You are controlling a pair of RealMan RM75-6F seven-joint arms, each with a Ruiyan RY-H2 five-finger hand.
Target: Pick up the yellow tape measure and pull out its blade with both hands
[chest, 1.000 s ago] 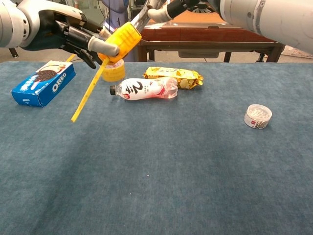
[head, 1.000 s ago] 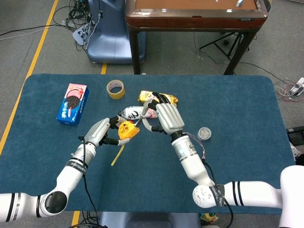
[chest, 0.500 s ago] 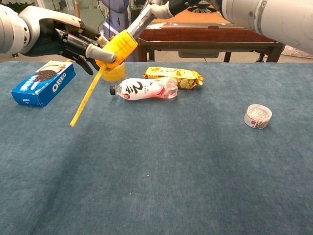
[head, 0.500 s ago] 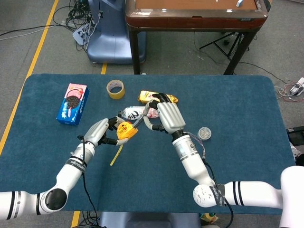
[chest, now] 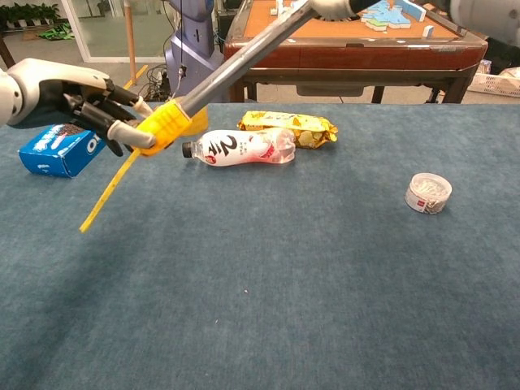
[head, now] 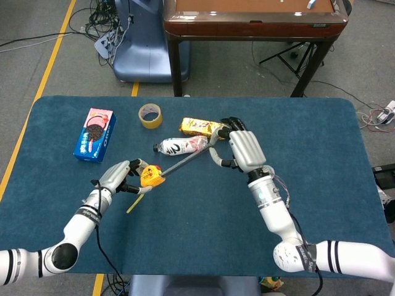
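Oreo box (head: 95,134), tape roll (head: 150,115), plastic bottle (head: 181,146), yellow snack pkt (head: 198,127), sm. clear tub (chest: 428,192)

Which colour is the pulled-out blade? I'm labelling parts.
Grey-silver blade, clearest in the chest view, running from the yellow tape measure.
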